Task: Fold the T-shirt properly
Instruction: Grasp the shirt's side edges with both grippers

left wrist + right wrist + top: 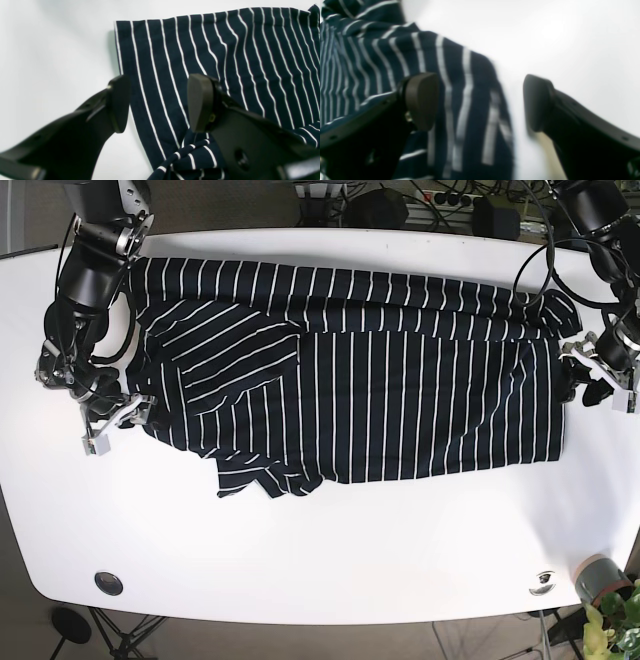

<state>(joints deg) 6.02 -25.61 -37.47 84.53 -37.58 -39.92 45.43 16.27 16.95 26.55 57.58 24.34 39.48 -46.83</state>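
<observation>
The T-shirt (pixel 400 380) is navy with thin white stripes and lies spread across the white table (pixel 330 550); one sleeve is folded in over the body on the base view's left. My left gripper (pixel 592 387) stands open at the shirt's right-hand edge. In the left wrist view the left gripper (pixel 158 105) has that edge of the T-shirt (pixel 225 62) running between its fingers. My right gripper (pixel 122 423) is open at the opposite end. Blurred striped cloth of the T-shirt (pixel 382 62) runs between the fingers of the right gripper (pixel 480 102) in the right wrist view.
Cables and power strips (pixel 440 205) crowd the table's back edge. A grey cylinder (pixel 598 577) and a green plant (pixel 620 625) stand at the front right corner. Two round fittings (pixel 108 582) sit in the tabletop near the front.
</observation>
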